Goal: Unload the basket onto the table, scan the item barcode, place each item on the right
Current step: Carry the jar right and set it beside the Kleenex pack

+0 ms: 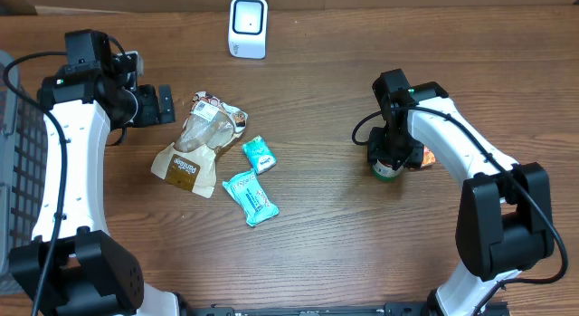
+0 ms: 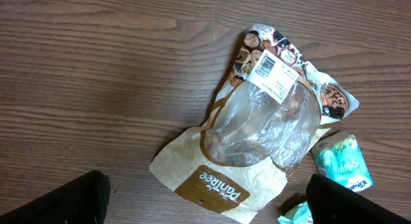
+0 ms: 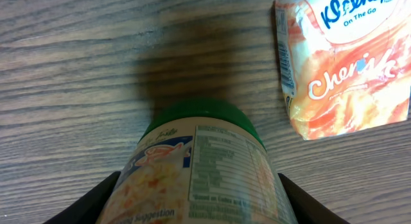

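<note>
**Scan station: contents of the table and state of both arms**

Item 1. Jar (image 3: 205,163), green lid, printed label. It is clamped between the two fingers (image 3: 96,199) of the right gripper (image 1: 390,156), which is closed on its sides. The lid end is turned away from the wrist, down toward the table (image 1: 344,244). Whether the lid touches the wood cannot be told. A panel of fine print on the label is turned toward the wrist camera. From overhead the jar is seen at the right of the table, mostly covered by the gripper.

Item 2. Scanner (image 1: 248,26), white, with a dark window. It is stood at the far edge of the table, left of centre, well apart from the jar.

Item 3. Orange tissue pack (image 3: 347,63), marked "Kleenex On The Go". It is laid flat just beside the jar, on its right.

Item 4. Snack bag (image 2: 257,134), brown and white with a clear window and a white barcode sticker near its top. It is laid flat left of centre.

Item 5. Two teal tissue packs. The smaller one (image 1: 259,155) is placed just beside the bag's right edge. The larger one (image 1: 251,197) is placed nearer the front and is touching, or almost touching, the bag's lower corner.

Item 6. Left gripper (image 1: 165,105). It is held above the table to the left of the snack bag, with its jaws spread wide and nothing between them.
</note>
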